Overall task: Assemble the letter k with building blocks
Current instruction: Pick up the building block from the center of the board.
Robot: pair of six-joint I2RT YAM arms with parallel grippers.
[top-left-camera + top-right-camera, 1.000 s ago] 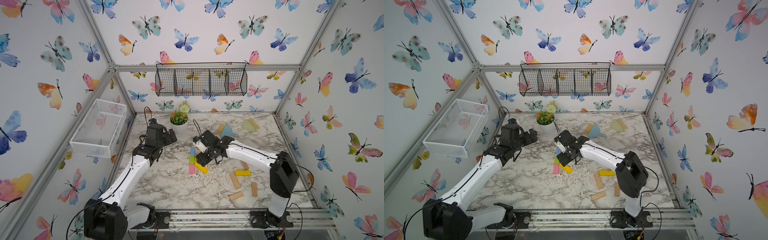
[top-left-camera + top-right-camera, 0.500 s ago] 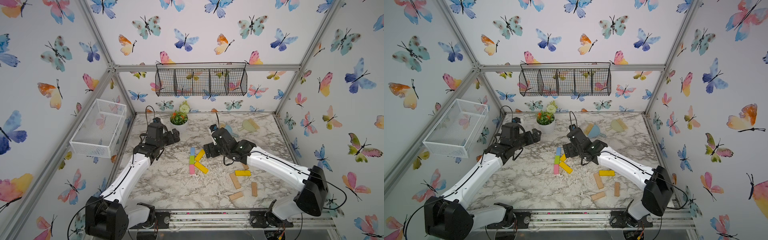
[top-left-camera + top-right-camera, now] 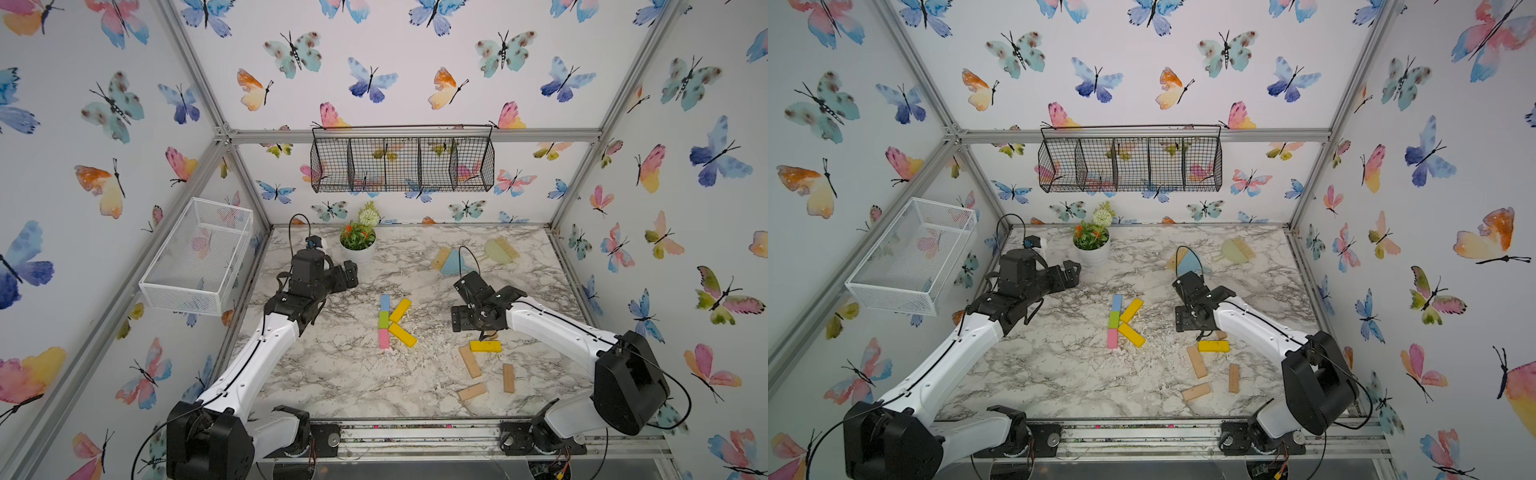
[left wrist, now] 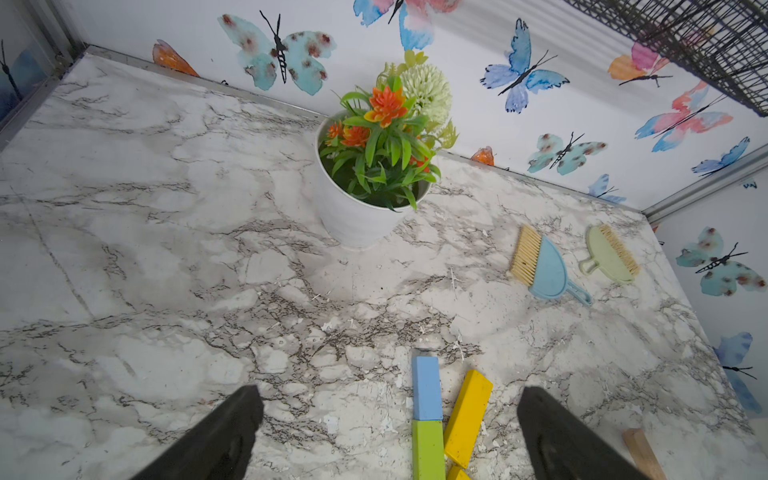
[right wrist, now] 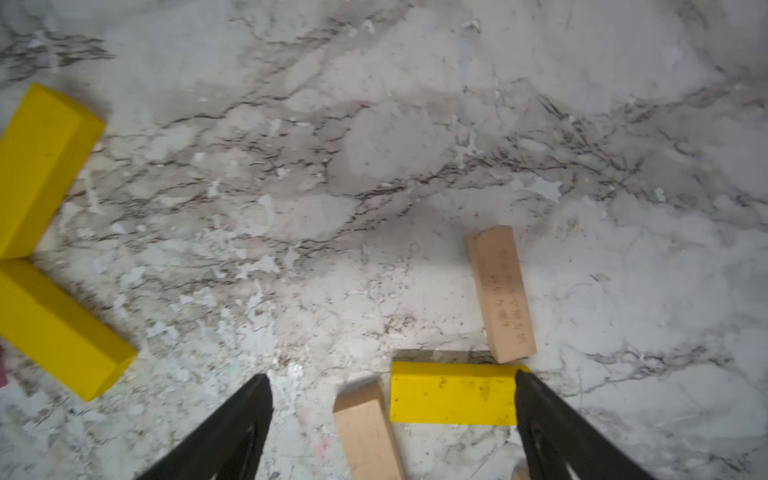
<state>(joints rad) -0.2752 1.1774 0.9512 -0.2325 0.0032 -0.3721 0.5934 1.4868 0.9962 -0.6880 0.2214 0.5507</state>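
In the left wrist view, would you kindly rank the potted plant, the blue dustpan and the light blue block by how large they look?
1. potted plant
2. blue dustpan
3. light blue block
The block lies nearer the camera, so its true size against the dustpan stays unsure.

The only lettering in sight is a faint line of stamped characters along the top face of one tan wooden block (image 5: 500, 295), seen in the right wrist view. It is too blurred to read.
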